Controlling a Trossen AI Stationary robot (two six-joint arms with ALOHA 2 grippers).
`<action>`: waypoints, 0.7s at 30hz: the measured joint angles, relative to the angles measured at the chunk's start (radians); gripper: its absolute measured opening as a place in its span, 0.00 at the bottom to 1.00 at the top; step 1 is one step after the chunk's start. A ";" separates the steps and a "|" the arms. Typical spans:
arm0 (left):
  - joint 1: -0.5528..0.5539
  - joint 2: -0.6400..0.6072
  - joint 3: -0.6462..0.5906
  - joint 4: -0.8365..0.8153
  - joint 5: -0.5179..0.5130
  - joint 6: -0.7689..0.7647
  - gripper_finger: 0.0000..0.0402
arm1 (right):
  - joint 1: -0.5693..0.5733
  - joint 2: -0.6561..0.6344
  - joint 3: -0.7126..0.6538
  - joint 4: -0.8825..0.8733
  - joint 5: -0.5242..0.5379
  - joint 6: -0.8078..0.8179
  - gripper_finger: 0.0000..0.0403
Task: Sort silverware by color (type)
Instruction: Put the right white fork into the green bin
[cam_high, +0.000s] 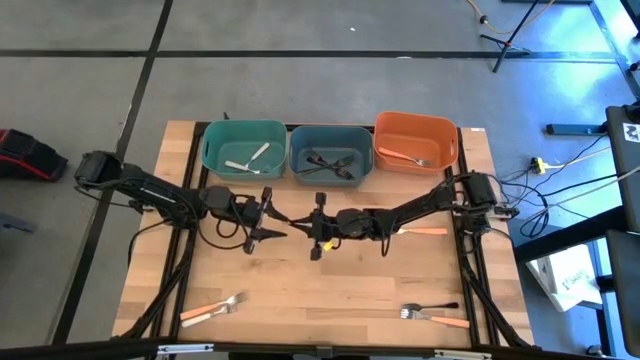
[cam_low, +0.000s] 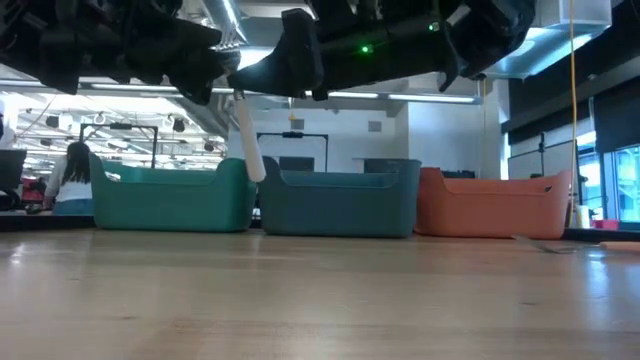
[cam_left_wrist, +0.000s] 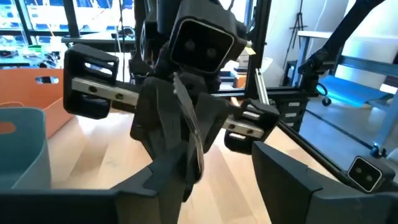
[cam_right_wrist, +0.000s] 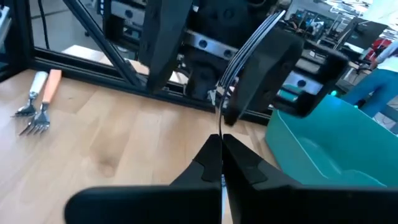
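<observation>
My right gripper (cam_right_wrist: 221, 155) (cam_high: 308, 228) is shut on a white-handled fork (cam_low: 248, 140) above the table's middle. Its metal tines (cam_right_wrist: 249, 50) point at my left gripper (cam_high: 275, 222). That gripper is open and faces the right one. Its fingers (cam_right_wrist: 163, 43) stand on either side of the tine end, and I cannot tell whether they touch it. The teal bin (cam_high: 245, 130) holds white forks, the blue bin (cam_high: 330, 135) black ones, and the orange bin (cam_high: 415, 125) an orange-handled one. More forks lie on the table near left (cam_high: 212, 308), near right (cam_high: 435, 315) and under the right arm (cam_high: 425, 231). My right gripper pinches the fork by its thin metal neck (cam_right_wrist: 220, 127) between its two shut fingers. The tines stick out ahead of the fingertips. The white handle (cam_low: 250, 150) hangs slanting below the gripper, and the whole fork is lifted clear of the table.
The three bins stand side by side along the table's far edge. Both arms meet over the middle of the wooden top. Bare wood (cam_high: 320, 290) lies between the loose forks near the front edge. A person sits in the room behind the bins (cam_low: 75, 175).
</observation>
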 joint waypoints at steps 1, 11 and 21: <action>0.000 0.000 0.000 0.006 0.000 0.000 0.42 | 0.000 0.000 0.000 0.003 -0.001 0.000 0.00; 0.000 -0.001 0.000 0.022 -0.002 0.025 0.20 | 0.003 0.000 0.000 0.029 -0.024 0.021 0.00; 0.000 -0.001 0.000 0.043 0.002 0.047 0.02 | 0.003 0.000 0.000 0.057 -0.054 0.061 0.00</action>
